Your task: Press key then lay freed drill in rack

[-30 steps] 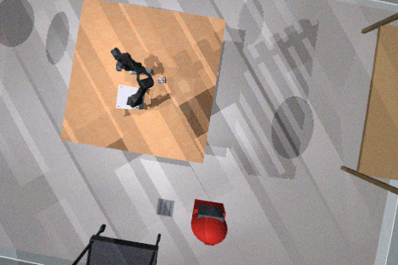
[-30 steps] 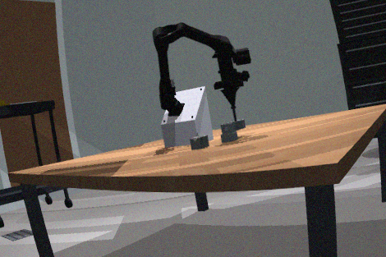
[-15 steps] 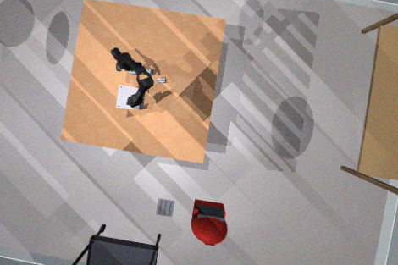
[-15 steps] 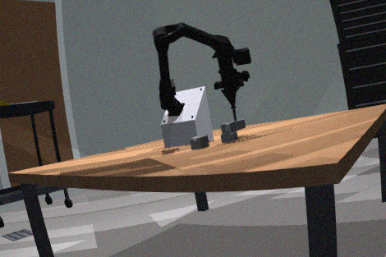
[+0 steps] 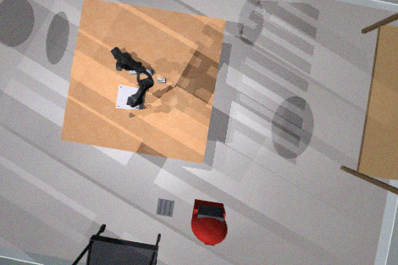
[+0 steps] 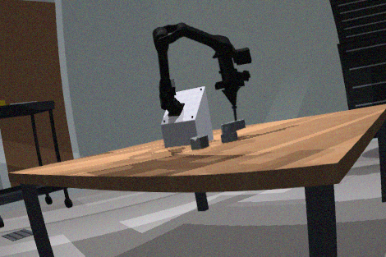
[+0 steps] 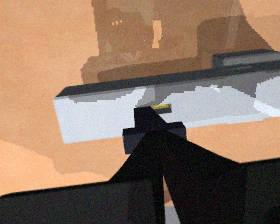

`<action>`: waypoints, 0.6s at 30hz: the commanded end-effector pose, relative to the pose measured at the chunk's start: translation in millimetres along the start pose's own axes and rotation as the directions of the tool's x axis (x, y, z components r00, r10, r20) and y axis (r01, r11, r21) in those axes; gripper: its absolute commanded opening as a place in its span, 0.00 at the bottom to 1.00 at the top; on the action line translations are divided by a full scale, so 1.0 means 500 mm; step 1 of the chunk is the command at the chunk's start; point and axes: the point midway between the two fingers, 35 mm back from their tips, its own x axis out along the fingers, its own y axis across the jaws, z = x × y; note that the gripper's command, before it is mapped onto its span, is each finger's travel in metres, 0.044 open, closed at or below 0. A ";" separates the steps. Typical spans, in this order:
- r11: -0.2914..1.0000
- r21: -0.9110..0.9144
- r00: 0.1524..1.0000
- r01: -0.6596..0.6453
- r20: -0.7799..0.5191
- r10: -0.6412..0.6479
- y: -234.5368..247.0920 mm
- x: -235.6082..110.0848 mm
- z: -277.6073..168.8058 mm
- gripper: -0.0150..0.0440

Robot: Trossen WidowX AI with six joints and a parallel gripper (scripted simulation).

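Note:
A long grey block [image 7: 100,117] [image 6: 231,129] lies on the wooden table [image 6: 287,153] [image 5: 106,31]. A small yellow key [image 7: 161,106] sits on its top face. In the side view a thin dark drill [image 6: 235,113] stands upright out of the block. My gripper [image 7: 156,139] [image 6: 234,103] is shut and empty, pointing straight down. Its tip is right over the block's top, just in front of the key in the wrist view and at the top of the drill in the side view. I cannot tell whether it touches either. A small grey block [image 6: 199,141] [image 5: 161,80] lies apart, nearer the front.
The arm's grey-white base box [image 6: 197,112] [image 5: 124,95] stands just behind the blocks. Beside the table are a dark shelf unit [image 6: 363,47], a red seat [image 5: 208,222] and a black cart [image 6: 25,108].

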 end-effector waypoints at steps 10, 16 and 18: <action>1.000 -0.003 1.000 0.005 -0.019 -0.005 -0.002 0.022 -0.010 0.25; 1.000 -0.003 1.000 0.005 -0.019 -0.005 -0.002 0.025 -0.014 0.25; 1.000 -0.003 1.000 0.005 -0.019 -0.005 -0.003 0.026 -0.015 0.25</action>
